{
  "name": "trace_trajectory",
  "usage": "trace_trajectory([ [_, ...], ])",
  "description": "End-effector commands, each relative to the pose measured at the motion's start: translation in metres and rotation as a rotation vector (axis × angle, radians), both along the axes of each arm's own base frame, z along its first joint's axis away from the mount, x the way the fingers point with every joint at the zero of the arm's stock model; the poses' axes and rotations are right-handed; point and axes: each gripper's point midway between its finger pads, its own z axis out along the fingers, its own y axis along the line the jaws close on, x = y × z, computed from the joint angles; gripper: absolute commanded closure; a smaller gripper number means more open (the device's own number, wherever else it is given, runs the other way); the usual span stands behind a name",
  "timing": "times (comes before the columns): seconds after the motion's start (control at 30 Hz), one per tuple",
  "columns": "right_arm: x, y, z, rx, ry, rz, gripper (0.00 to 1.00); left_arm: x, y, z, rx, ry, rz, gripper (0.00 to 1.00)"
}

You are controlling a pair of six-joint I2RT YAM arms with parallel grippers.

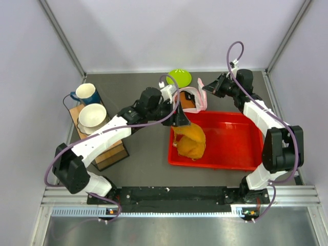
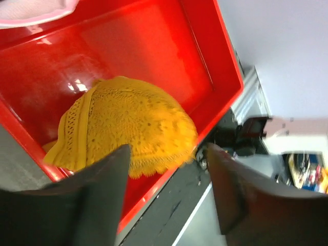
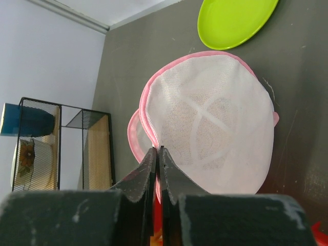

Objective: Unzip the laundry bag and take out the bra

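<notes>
Bra (image 1: pixel 189 141): orange lace, heaped in the near-left part of the red tray (image 1: pixel 233 141), outside the pouch.
Left gripper (image 1: pixel 180 120): hovers just above the bra, fingers spread apart, nothing between them.
Laundry bag (image 3: pixel 215 123): white mesh with pink trim, just beyond the tray's far-left corner, on the dark table (image 1: pixel 148 154).
Right gripper (image 3: pixel 158 151): fingers pressed together, pinching the bag's pink trim.
Lime-green plate (image 1: pixel 179 77): just behind the bag, at the far edge.
Far left: wire rack (image 1: pixel 100 148) holding a blue mug (image 1: pixel 87 94) and a white bowl (image 1: pixel 93 115).
</notes>
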Motion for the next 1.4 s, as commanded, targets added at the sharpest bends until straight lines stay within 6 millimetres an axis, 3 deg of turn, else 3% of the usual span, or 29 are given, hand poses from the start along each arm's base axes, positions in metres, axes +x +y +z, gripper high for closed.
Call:
trace_trajectory([
  [0.0,0.001,-0.006,0.036,-0.006,-0.113,-0.009,1.0,0.035,0.006,0.011,0.071,-0.115,0.131,0.16],
  [0.03,0.0,-0.005,0.035,-0.006,-0.111,-0.006,1.0,0.036,0.012,-0.002,0.134,-0.086,0.143,0.11],
  [0.07,0.0,-0.005,0.035,-0.003,-0.112,-0.003,1.0,0.039,0.014,-0.001,0.158,-0.106,0.141,0.08],
  [0.2,-0.004,-0.004,0.037,0.002,-0.114,0.003,1.0,0.062,0.022,0.027,0.162,-0.188,0.2,0.11],
  [0.27,-0.004,-0.005,0.038,0.0,-0.121,0.002,1.0,0.079,0.025,0.028,0.157,-0.19,0.215,0.14],
  [0.3,-0.005,-0.003,0.04,0.003,-0.123,0.006,1.0,0.088,0.023,0.037,0.136,-0.198,0.221,0.17],
  [0.37,-0.004,-0.003,0.042,0.009,-0.128,0.008,1.0,0.102,0.013,0.031,0.106,-0.158,0.174,0.18],
  [0.4,-0.003,-0.003,0.042,0.014,-0.124,0.008,1.0,0.11,0.007,0.043,0.077,-0.168,0.169,0.2],
  [0.43,-0.004,-0.002,0.043,0.018,-0.125,0.011,1.0,0.118,-0.002,0.03,0.079,-0.128,0.148,0.21],
  [0.47,-0.003,-0.002,0.042,0.019,-0.123,0.011,1.0,0.123,-0.006,0.03,0.069,-0.11,0.145,0.22],
  [0.5,-0.003,-0.001,0.043,0.02,-0.126,0.014,1.0,0.13,-0.014,0.042,0.041,-0.122,0.139,0.23],
  [0.53,-0.002,-0.002,0.042,0.019,-0.123,0.011,1.0,0.136,-0.023,0.025,0.042,-0.078,0.121,0.28],
  [0.6,-0.001,-0.001,0.041,0.02,-0.122,0.012,1.0,0.142,-0.038,0.029,-0.01,-0.058,0.09,0.3],
  [0.63,-0.001,-0.001,0.039,0.021,-0.116,0.013,1.0,0.148,-0.043,0.011,0.003,-0.022,0.09,0.35],
  [0.73,0.002,-0.001,0.039,0.021,-0.113,0.013,1.0,0.164,-0.045,-0.013,0.042,-0.003,0.135,0.39],
  [0.9,0.001,0.0,0.04,0.018,-0.117,0.019,1.0,0.193,-0.031,-0.044,0.155,-0.062,0.259,0.39],
  [1.13,-0.003,0.002,0.037,0.025,-0.106,0.041,1.0,0.214,-0.017,-0.102,0.284,-0.027,0.3,0.37],
  [1.37,-0.007,0.01,0.022,0.027,-0.09,0.048,1.0,0.233,0.012,-0.119,0.339,-0.023,0.361,0.37],
])
